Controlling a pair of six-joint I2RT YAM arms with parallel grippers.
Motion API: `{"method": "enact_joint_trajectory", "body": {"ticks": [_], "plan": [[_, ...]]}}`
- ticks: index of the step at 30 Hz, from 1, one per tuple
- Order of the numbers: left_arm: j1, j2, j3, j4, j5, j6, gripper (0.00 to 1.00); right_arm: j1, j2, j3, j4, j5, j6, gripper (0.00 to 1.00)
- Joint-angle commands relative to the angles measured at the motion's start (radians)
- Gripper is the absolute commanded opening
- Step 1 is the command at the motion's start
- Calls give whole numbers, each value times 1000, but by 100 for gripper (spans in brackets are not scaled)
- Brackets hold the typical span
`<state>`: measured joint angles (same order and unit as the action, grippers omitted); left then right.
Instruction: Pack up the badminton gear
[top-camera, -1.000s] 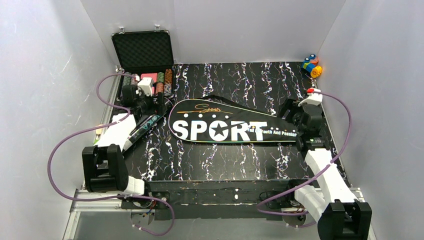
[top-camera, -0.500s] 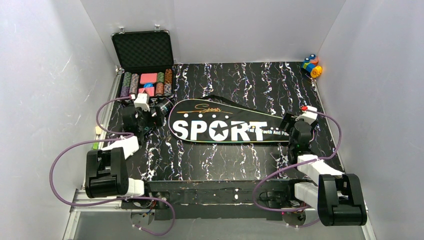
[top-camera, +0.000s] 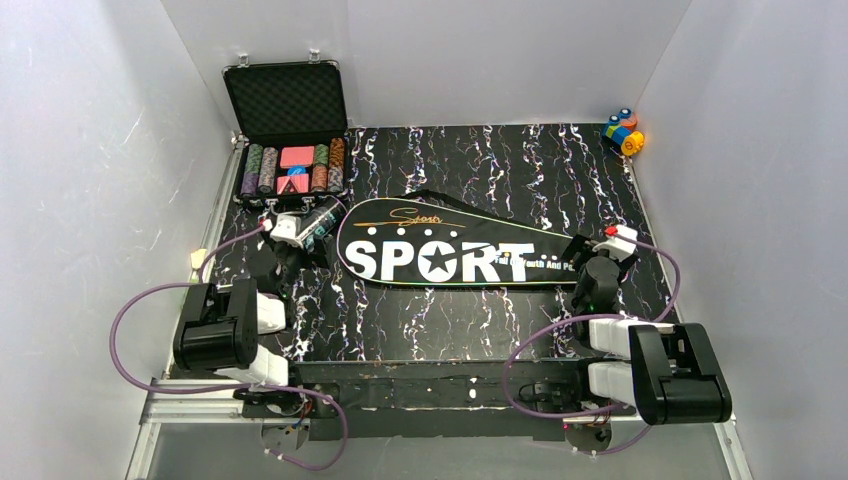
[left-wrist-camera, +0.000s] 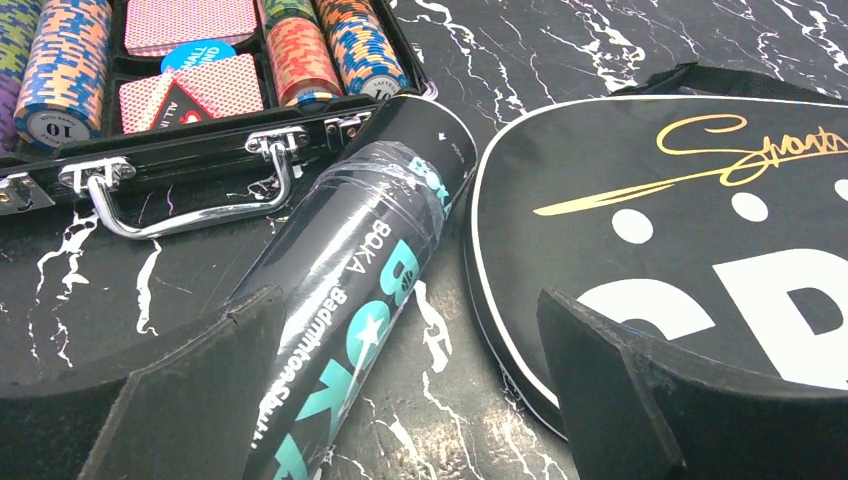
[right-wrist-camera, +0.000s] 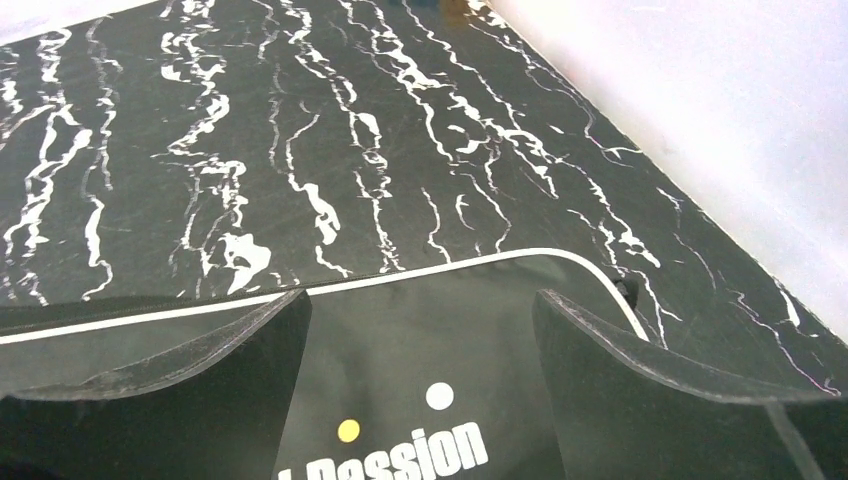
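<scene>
Left gripper (left-wrist-camera: 408, 300) gapes astride the tube (left-wrist-camera: 350, 265) by the chip-filled case (left-wrist-camera: 200, 150); right gripper (right-wrist-camera: 420, 298) gapes over the bag (right-wrist-camera: 470, 335).

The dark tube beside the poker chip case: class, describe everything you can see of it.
The tube is a long black cylinder, glossy as if film-wrapped, lettered "BOKA" in teal with small white print. It lies flat on the marbled table, slanting, its far end against the front edge of the chip case, close beside the bag. It runs between the open fingers of the left gripper.
</scene>
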<state>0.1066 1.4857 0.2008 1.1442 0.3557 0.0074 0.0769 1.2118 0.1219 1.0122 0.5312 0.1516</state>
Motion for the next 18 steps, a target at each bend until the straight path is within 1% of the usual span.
{"method": "enact_joint_trajectory", "body": {"ticks": [1,2,3,4,5,6,7,8,10,11,12,13,16,18], "plan": [[0,2,7,38,22,15,98,26,38,-55,273,-83,-86,90],[-4,-9,26,-23,14,25,98,29,76,-65,309,-161,-115,90],[-7,6,50,-43,9,18,98,33,140,-66,390,-204,-158,90],[-7,17,83,-80,12,10,98,49,190,-54,473,-160,-186,91],[-8,8,96,-125,5,21,98,58,176,-34,415,-135,-174,91],[-12,2,94,-135,-4,26,98,52,127,13,259,-119,-131,91],[-12,11,93,-115,-2,20,98,2,110,66,103,-149,-82,91],[-12,16,91,-101,-3,16,98,-41,130,128,22,-180,-55,91],[-12,2,93,-129,-3,24,98,-102,117,135,-26,-282,-21,91],[-13,5,89,-113,-3,20,98,-107,109,141,-47,-288,-18,91],[-13,8,81,-89,-1,15,98,-107,116,131,-9,-288,-26,91],[-12,3,77,-92,1,16,98,-108,122,122,17,-291,-28,91],[-13,6,80,-91,0,16,98,-108,101,121,-22,-292,-25,91],[-12,3,80,-99,0,16,98,-108,109,118,1,-292,-29,91]]}}
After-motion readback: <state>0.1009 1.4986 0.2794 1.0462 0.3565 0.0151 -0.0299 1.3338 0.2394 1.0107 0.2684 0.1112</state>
